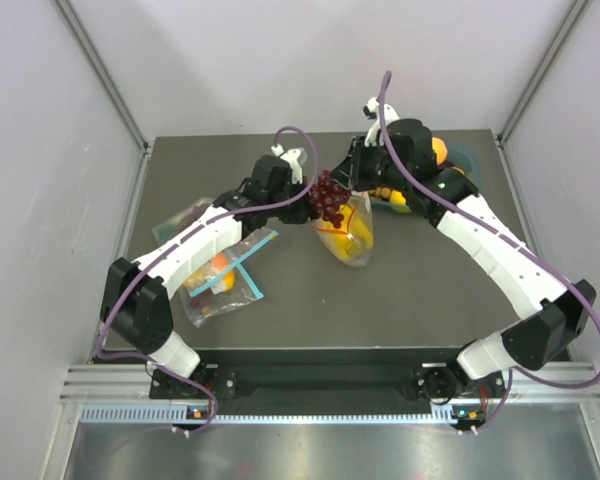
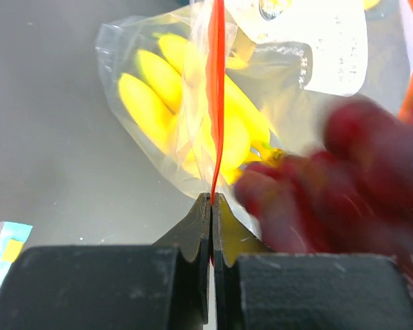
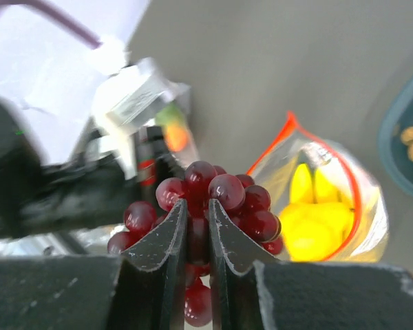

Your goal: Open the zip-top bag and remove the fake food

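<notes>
Your left fingers (image 2: 198,230) pinch flat on the red-orange zip strip (image 2: 217,103) of the zip-top bag (image 1: 352,240), near the desk's (image 1: 400,310) middle, toward its far edge. Your right fingers (image 3: 166,237) clamp narrowly on the grape cluster (image 3: 224,196) just above the bag's mouth. The banana bunch (image 2: 151,96) is inside.

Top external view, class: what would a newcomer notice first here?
The dark red grape cluster, pinched by the right gripper at mid-table, at the mouth of the open zip-top bag. The left gripper clamps the bag's red-orange zip strip; a yellow banana bunch shows inside.
</notes>
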### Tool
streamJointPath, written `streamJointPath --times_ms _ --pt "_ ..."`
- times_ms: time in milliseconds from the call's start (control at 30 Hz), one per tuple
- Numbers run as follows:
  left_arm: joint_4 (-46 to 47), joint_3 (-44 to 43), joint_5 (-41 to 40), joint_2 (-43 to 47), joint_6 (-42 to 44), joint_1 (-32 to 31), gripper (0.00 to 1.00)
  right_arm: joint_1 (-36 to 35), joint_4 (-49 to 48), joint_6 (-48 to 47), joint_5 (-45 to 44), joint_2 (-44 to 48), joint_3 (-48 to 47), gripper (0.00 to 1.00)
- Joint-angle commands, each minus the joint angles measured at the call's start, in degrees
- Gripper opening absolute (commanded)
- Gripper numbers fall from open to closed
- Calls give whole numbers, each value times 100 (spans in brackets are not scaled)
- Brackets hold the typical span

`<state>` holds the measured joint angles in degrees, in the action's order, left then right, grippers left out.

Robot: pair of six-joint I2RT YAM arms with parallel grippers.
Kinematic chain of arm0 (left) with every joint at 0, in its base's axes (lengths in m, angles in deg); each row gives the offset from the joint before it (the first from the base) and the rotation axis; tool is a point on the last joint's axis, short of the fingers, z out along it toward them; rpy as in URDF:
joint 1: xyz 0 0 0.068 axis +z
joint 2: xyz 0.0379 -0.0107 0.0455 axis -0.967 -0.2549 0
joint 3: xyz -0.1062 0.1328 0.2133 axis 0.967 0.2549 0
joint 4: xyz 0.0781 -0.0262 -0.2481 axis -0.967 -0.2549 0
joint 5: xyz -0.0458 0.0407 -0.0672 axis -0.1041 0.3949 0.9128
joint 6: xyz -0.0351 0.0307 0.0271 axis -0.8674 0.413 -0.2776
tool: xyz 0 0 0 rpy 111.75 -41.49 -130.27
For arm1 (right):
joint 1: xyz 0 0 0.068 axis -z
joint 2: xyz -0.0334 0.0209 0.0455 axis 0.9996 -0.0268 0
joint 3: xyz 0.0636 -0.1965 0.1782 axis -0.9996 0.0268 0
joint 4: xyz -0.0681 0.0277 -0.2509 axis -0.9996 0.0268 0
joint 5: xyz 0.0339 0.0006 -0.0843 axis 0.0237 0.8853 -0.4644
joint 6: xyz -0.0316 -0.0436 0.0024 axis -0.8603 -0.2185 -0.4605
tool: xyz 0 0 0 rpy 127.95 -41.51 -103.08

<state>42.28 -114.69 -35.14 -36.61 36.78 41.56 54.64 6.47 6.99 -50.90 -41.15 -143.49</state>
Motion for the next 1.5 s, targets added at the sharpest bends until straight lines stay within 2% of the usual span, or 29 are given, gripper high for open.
streamJointPath --times_ms 0,367,600,833,1000,1200,1467 --pt "94 -339 -377 -71 -244 10 0 69 71 209 496 442 -377 0" --pt "85 -200 -526 -89 -341 97 0 385 99 323 585 741 -720 0" --pt "-20 135 -535 87 -271 229 0 929 -183 315 559 829 -948 0" --pt "-346 319 -606 517 71 449 0 1606 -850 87 445 671 -729 0" --pt "-600 249 -623 764 248 546 0 1888 -1140 -405 278 74 -659 0" --pt "-820 223 -597 983 257 590 0 2204 -1588 -564 313 -778 -650 0" --pt "-987 293 -623 1124 221 599 0 2450 -1914 -600 295 -1894 -1212 0"
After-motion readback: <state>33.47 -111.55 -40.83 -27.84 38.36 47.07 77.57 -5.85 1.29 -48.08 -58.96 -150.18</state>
